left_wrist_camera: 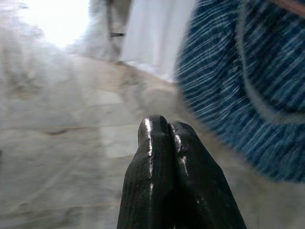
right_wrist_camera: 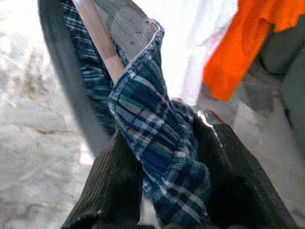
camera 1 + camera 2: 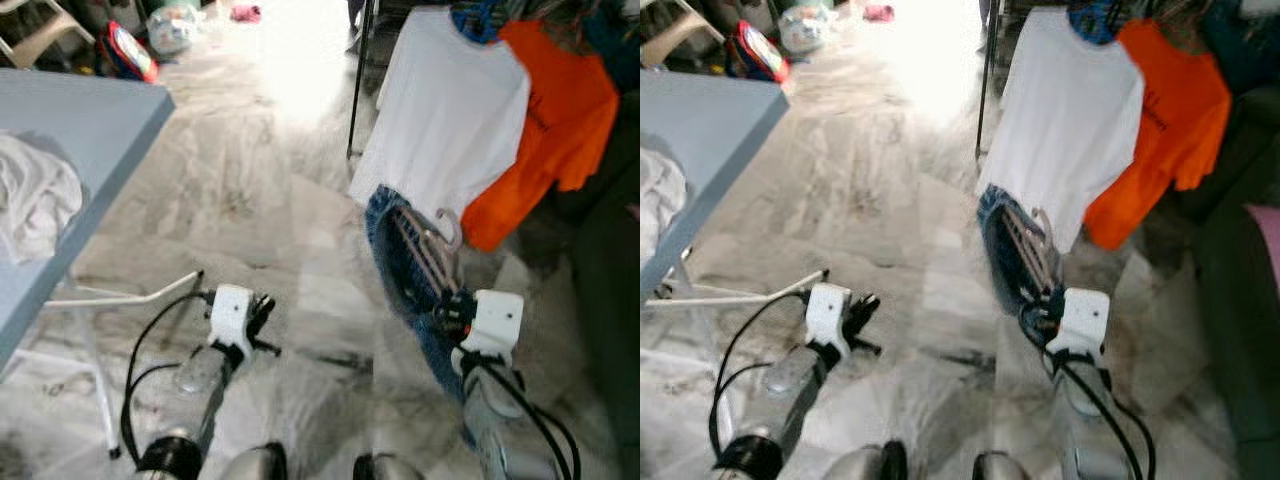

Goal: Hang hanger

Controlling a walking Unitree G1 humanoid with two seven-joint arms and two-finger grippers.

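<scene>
My right gripper (image 3: 447, 305) is shut on a blue plaid garment (image 3: 400, 262) that hangs on a pinkish plastic hanger (image 3: 428, 245) with a matching hook. In the right wrist view the plaid cloth (image 2: 162, 157) is pinched between the two black fingers (image 2: 238, 176), and the hanger's plastic bar (image 2: 100, 38) runs above. A clothes rack's dark pole (image 3: 358, 85) stands ahead, carrying a white T-shirt (image 3: 450, 115) and an orange T-shirt (image 3: 560, 120). My left gripper (image 3: 262, 318) hovers high over the floor, its fingers (image 1: 167, 167) pressed together with nothing between them.
A grey table (image 3: 70, 130) with a white cloth (image 3: 35, 200) stands at the left on white legs. Bags and clutter (image 3: 130, 50) lie at the far left. Marble floor (image 3: 260, 180) stretches between table and rack. A dark sofa edge (image 3: 610, 290) is at the right.
</scene>
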